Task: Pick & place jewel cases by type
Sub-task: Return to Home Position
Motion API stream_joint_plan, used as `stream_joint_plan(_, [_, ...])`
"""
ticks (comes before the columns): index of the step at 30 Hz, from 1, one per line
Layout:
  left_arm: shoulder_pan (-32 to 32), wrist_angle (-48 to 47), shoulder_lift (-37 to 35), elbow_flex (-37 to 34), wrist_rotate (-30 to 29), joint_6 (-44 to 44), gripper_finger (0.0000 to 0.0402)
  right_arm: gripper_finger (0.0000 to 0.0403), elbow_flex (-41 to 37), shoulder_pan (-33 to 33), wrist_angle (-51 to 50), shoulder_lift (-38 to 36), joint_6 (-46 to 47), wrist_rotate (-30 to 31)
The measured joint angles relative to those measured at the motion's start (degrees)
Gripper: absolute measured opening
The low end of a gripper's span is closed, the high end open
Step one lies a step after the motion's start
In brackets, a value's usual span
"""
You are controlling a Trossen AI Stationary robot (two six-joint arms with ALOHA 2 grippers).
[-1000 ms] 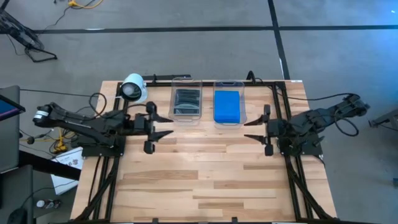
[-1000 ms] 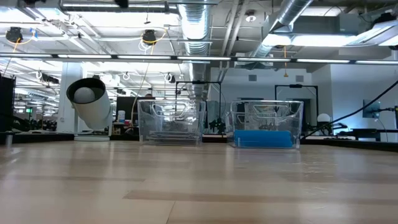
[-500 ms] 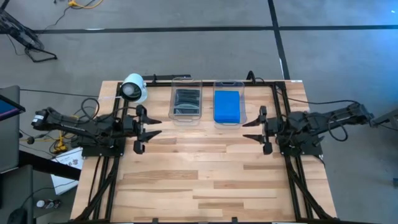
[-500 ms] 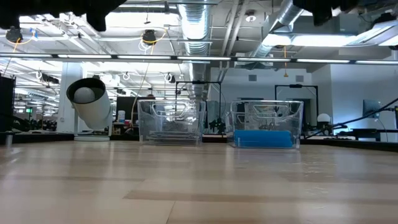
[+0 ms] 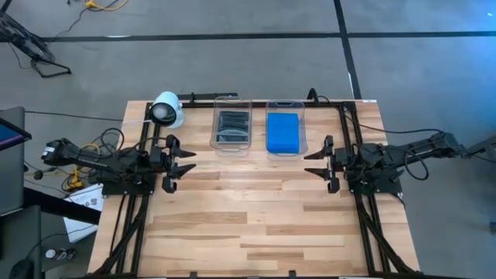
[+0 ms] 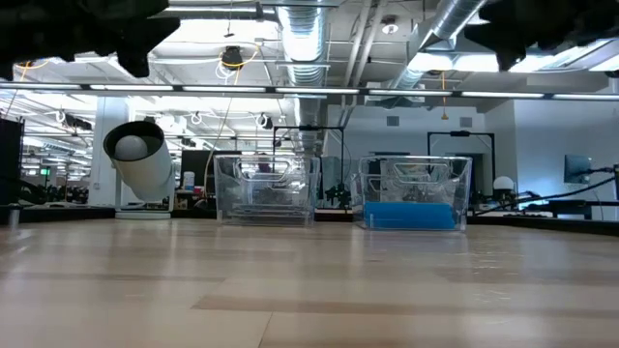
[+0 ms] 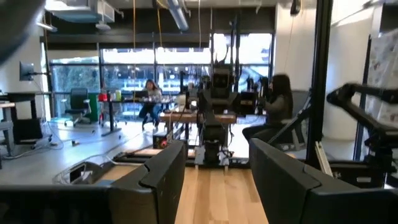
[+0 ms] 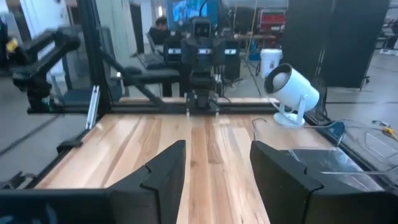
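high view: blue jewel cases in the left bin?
No, the blue jewel cases lie in the right bin; the left bin holds the dark ones.

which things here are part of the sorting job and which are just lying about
Job:
black jewel cases in the left bin
blue jewel cases in the right bin
left tool and right tool, both open and empty

Lying about:
white cylinder device beside the left bin

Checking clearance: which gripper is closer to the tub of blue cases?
Right. The right gripper sits off the near right corner of that tub; the left gripper is beyond the other tub, farther off.
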Motion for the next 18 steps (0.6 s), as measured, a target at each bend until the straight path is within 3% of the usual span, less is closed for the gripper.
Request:
stream_joint_plan(9, [0.0, 2.6, -4.9, -4.8, 0.0, -2.3, 0.0174, 0.0173, -10.4, 0.0, 12.1, -3.3, 2.2, 1.5])
stream_joint_plan(14, [0.0, 2.6, -5.1, -4.8, 0.0, -1.5, 0.0174, 0.0173, -12.7, -0.1, 12.2, -4.9, 2.3, 4.6])
stream_joint_plan(18, [0.0, 2.4, -5.1, -4.9, -0.6, -1.3, 0.0174, 0.0173, -14.2, -2.7, 11.6, -8.5, 2.8, 3.4])
